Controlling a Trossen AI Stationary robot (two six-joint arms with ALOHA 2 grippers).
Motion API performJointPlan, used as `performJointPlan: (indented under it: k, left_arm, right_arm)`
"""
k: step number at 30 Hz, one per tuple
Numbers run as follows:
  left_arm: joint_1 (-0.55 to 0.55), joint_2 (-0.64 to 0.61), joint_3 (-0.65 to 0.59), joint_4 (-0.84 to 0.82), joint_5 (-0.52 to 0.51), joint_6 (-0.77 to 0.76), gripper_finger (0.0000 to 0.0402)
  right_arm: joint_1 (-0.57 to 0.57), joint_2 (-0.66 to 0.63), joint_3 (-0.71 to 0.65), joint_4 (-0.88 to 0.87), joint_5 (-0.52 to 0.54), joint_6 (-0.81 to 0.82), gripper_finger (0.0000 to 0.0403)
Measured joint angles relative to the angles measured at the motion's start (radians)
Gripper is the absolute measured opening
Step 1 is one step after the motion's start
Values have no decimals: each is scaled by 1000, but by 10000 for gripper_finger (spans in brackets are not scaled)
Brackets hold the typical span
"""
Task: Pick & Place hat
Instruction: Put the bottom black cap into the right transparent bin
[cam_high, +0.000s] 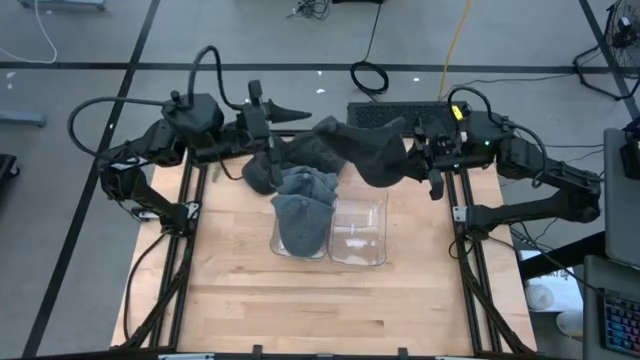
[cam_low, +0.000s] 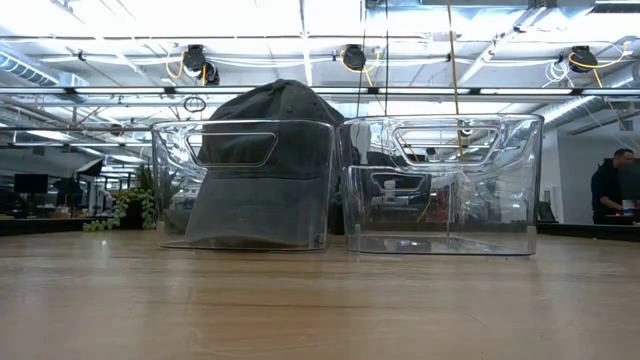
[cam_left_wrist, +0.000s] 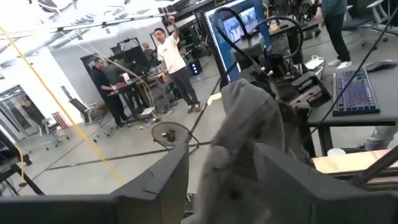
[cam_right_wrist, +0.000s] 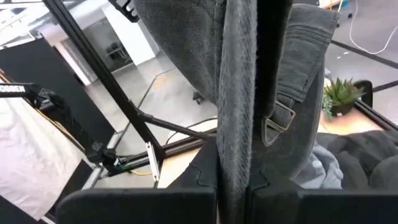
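Some readable writing is showing in the right wrist view. The right fingers (cam_right_wrist: 239, 180) are pinching a dark hat (cam_high: 375, 152) above the worktop (cam_high: 300, 300); only the wrist view is showing its buckle. The left fingers (cam_left_wrist: 217, 180) are part open with nothing between them.

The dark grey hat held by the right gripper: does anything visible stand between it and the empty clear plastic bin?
Nothing visible blocks it. The dark grey hat hangs from the right gripper, whose fingers are shut on it, above the table. The empty clear plastic bin is open-topped; the neighbouring bin already holds a hat.
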Motion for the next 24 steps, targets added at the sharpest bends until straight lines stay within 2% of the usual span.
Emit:
performJointPlan:
  k: [13,17,20,24]
  left_arm:
    - [19,3,0,-54,38,-108,156]
    - [19,8,0,-62,38,-140,153]
    - [19,11,0,-68,39,-162,161]
    - [19,17,0,-79,39,-182,177]
  right_arm:
    - [38,-61,0,-62,5,-16,0]
    - [81,-90,-47,-41,30,4,0]
    - [127,-129,-131,44,56,29,0]
    - [175,-198,-279,305,58,59,0]
